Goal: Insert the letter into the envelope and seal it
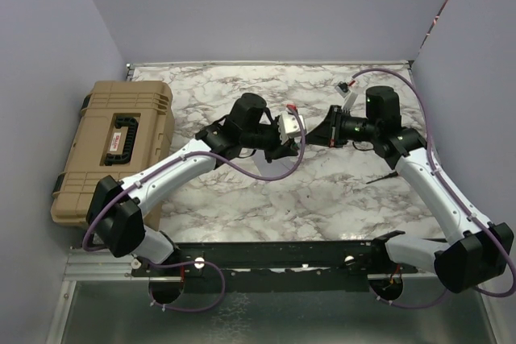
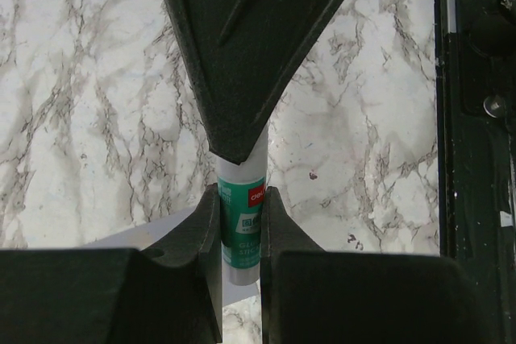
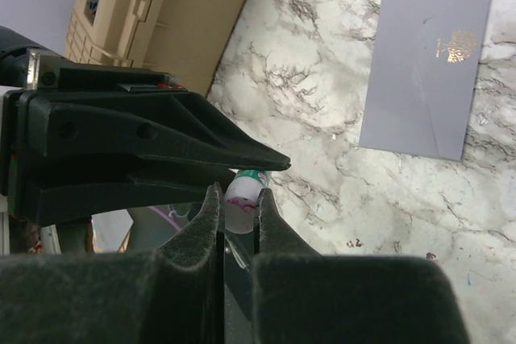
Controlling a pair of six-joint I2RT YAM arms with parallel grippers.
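Observation:
The grey envelope lies flat on the marble table, with a small shiny mark on it. A corner of it shows under the left arm and in the left wrist view. The peach-tan letter is out of view. My two grippers meet above mid-table on one glue stick. My left gripper is shut on its green-labelled body. My right gripper is shut on its white end. In the top view the left gripper and right gripper face each other tip to tip.
A big tan hard case stands at the table's left edge and also shows in the right wrist view. A black rail runs along the near edge. Grey walls enclose the table.

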